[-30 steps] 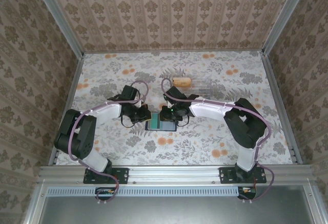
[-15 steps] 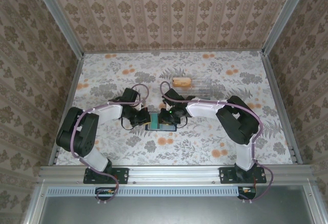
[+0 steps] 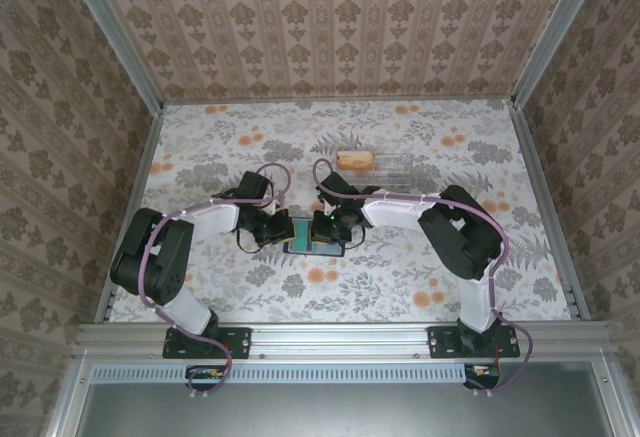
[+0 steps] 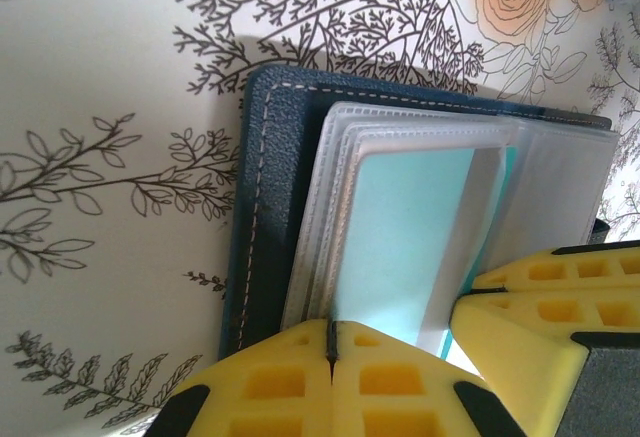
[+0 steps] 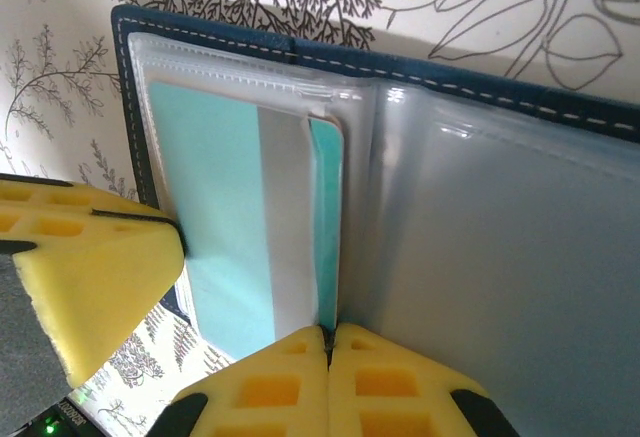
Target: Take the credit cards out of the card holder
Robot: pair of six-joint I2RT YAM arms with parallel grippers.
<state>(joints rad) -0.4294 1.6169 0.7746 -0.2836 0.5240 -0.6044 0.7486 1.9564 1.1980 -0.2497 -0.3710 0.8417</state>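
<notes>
The dark navy card holder (image 3: 314,245) lies open on the floral table between both grippers. In the left wrist view its navy cover (image 4: 265,187) carries clear sleeves, and my left gripper (image 4: 331,342) is shut on the near edge of those sleeves, beside a teal credit card (image 4: 410,227). In the right wrist view the card holder (image 5: 500,97) lies spread open, and my right gripper (image 5: 328,342) is shut on the edge of the teal credit card (image 5: 215,217) with its grey stripe. Seen from above, the left gripper (image 3: 284,229) and right gripper (image 3: 323,225) sit close together over the holder.
A clear plastic box (image 3: 385,163) with a tan object inside lies behind the grippers toward the back. Wallpapered walls and metal rails (image 3: 140,197) enclose the table on three sides. The other gripper's yellow finger (image 5: 90,267) crowds each wrist view.
The right gripper has closed onto the teal card's edge. Both arms drew slightly nearer the holder a second ago and have since held still.
</notes>
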